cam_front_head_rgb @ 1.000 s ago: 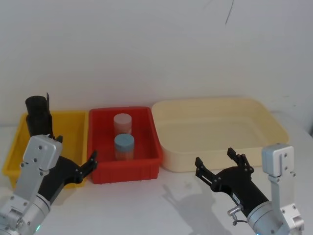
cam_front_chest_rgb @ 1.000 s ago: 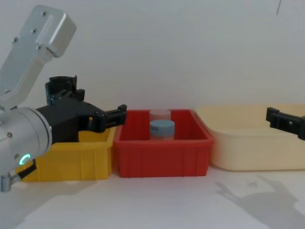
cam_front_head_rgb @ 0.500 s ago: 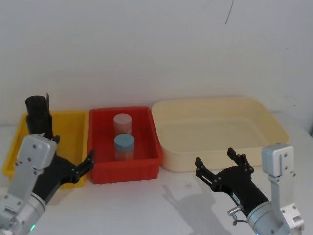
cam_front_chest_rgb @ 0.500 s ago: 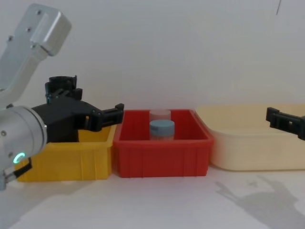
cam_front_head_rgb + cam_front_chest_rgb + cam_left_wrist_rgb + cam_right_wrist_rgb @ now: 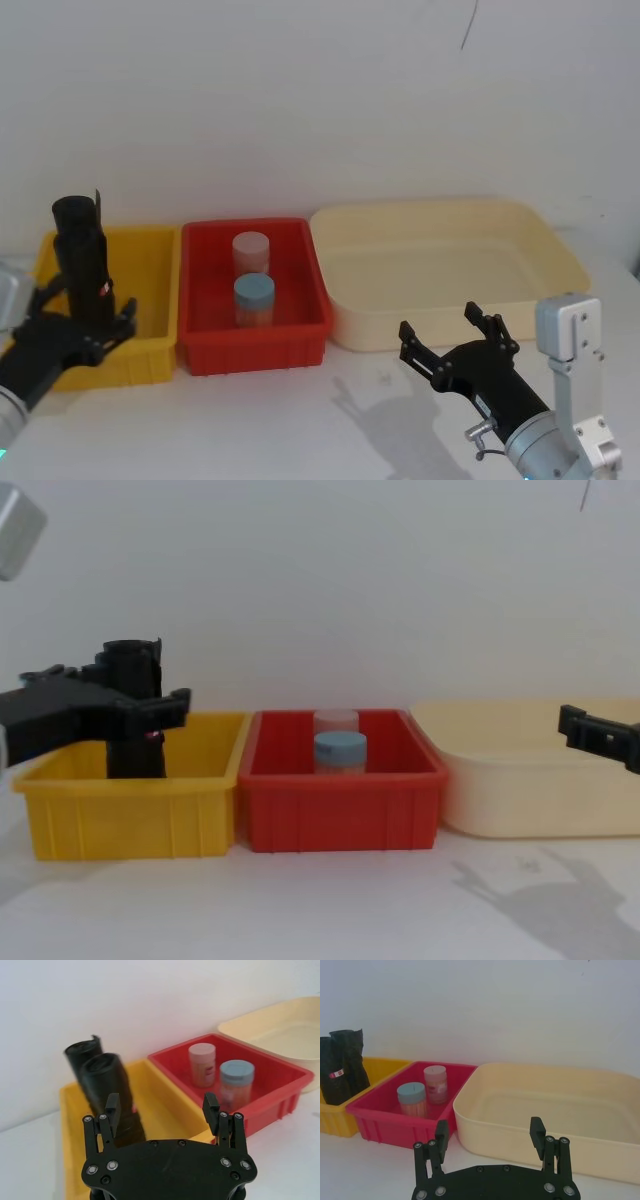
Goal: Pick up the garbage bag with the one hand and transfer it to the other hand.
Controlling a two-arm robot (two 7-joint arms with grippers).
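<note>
The garbage bag, a black crinkly roll with a small red-and-white label, stands upright in the yellow bin; it also shows as the garbage bag. My left gripper is open at the bin's near wall, level with the roll and just short of it, with nothing between its fingers. My right gripper hangs open over the table in front of the cream tub, far from the bag.
A second plain black roll stands behind the labelled one. The red bin beside the yellow bin holds two capped jars. A large cream tub sits to the right. Bare white table lies in front.
My left arm has swung to the left and drawn back, from the red bin's corner to the front of the yellow bin by the black roll. The right arm has not moved.
</note>
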